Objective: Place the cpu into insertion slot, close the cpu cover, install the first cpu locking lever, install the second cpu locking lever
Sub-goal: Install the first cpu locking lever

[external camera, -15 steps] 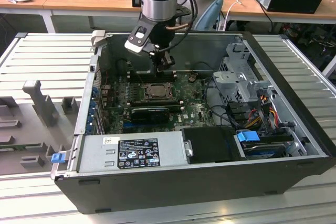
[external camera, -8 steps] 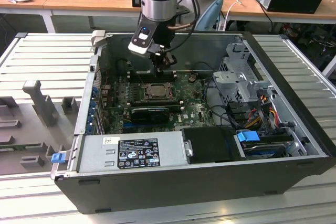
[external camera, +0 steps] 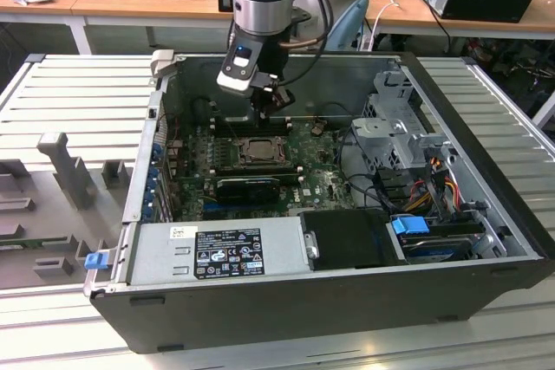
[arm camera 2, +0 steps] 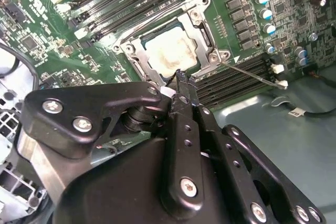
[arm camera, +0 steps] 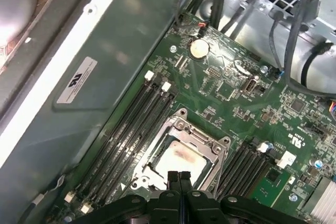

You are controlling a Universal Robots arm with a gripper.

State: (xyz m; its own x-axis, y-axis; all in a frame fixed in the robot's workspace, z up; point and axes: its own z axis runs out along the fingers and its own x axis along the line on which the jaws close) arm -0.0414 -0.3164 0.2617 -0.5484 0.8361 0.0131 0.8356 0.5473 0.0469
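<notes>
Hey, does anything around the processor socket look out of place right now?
A thin metal lever juts away from the cpu cover, across the memory slots, instead of lying along its edge. The cpu has a brownish smudge on top.

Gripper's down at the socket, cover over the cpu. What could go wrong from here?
1. The gripper, shut, sits at the cpu cover edge; a slip may scrape the cpu.
2. A locking lever juts out across the memory slots; it might snag there.

The cpu lies under the cpu cover, with memory slots flanking both sides.
</notes>
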